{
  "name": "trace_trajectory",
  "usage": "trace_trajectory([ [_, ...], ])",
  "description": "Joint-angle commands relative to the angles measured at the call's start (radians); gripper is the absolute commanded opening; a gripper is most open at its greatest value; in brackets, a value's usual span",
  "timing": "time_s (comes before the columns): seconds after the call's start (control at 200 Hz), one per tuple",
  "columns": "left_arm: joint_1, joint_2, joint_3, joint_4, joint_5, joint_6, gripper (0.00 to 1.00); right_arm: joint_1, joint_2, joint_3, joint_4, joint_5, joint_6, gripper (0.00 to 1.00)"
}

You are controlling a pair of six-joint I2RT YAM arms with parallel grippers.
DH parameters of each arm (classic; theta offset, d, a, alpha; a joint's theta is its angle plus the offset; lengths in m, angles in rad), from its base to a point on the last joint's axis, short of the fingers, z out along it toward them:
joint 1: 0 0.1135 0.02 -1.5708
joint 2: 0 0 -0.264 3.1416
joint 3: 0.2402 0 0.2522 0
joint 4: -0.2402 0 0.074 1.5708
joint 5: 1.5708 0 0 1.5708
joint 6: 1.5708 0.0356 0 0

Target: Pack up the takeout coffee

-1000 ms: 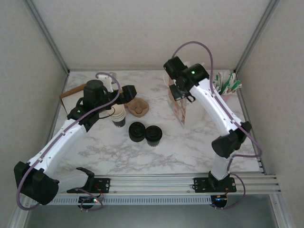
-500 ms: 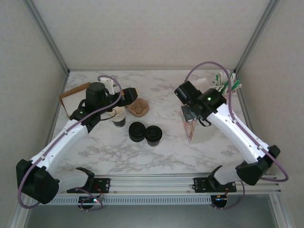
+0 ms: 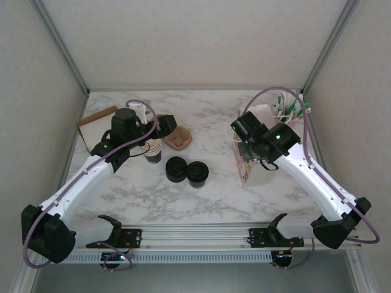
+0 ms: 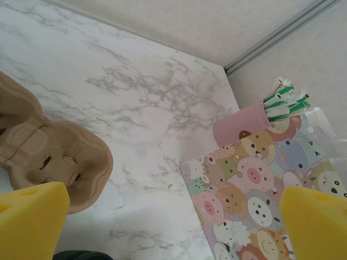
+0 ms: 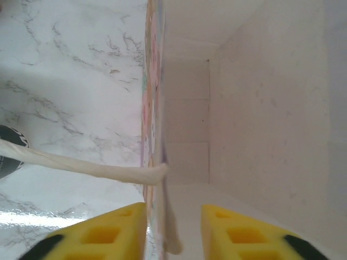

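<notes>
1. The coffee cup (image 3: 197, 173) stands lidded mid-desk (image 3: 214, 195), just beside a lid pile (image 3: 176, 169).
2. The right claw (image 5: 173, 211), slightly apart, straddles the cartoon-animal bag's (image 3: 243, 168) wall.
3. The left claw (image 4: 173, 195), wide apart and empty, hangs near the cup stack (image 3: 153, 149) and cardboard carrier (image 3: 177, 139).
4. A pink straw holder (image 3: 284, 110) stands behind the bag.

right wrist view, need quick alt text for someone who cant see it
The right gripper hangs open over a paper gift bag, one yellow finger on each side of one wall, looking into its plain white inside. A white cord handle stretches away from that wall above the marble table.
</notes>
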Motion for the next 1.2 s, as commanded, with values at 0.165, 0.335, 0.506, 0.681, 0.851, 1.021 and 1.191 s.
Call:
trace_trajectory([
  [0.165, 0.011, 0.018, 0.072, -0.036, -0.035, 0.018, 1.0, 0.008, -0.102, 0.101, -0.026, -0.056, 0.012, 0.57],
  [0.335, 0.046, 0.04, 0.094, -0.021, -0.046, 0.012, 1.0, 0.008, -0.134, 0.178, 0.028, -0.197, -0.008, 0.73],
  [0.506, 0.116, 0.08, 0.13, -0.004, -0.035, -0.001, 1.0, 0.046, -0.097, 0.262, 0.094, -0.355, -0.021, 0.77],
  [0.681, 0.231, 0.156, 0.157, 0.04, 0.039, -0.057, 1.0, 0.125, 0.036, 0.382, 0.133, -0.445, -0.045, 0.79],
  [0.851, 0.323, 0.277, 0.177, 0.11, 0.094, -0.111, 1.0, 0.199, 0.236, 0.529, 0.139, -0.461, -0.073, 0.79],
  [1.021, 0.363, 0.486, 0.284, 0.123, 0.119, -0.114, 1.0, 0.223, 0.439, 0.664, 0.124, -0.46, -0.08, 0.77],
  [1.191, 0.372, 0.718, 0.44, 0.103, 0.174, -0.118, 1.0, 0.219, 0.589, 0.759, 0.086, -0.391, -0.072, 0.77],
])
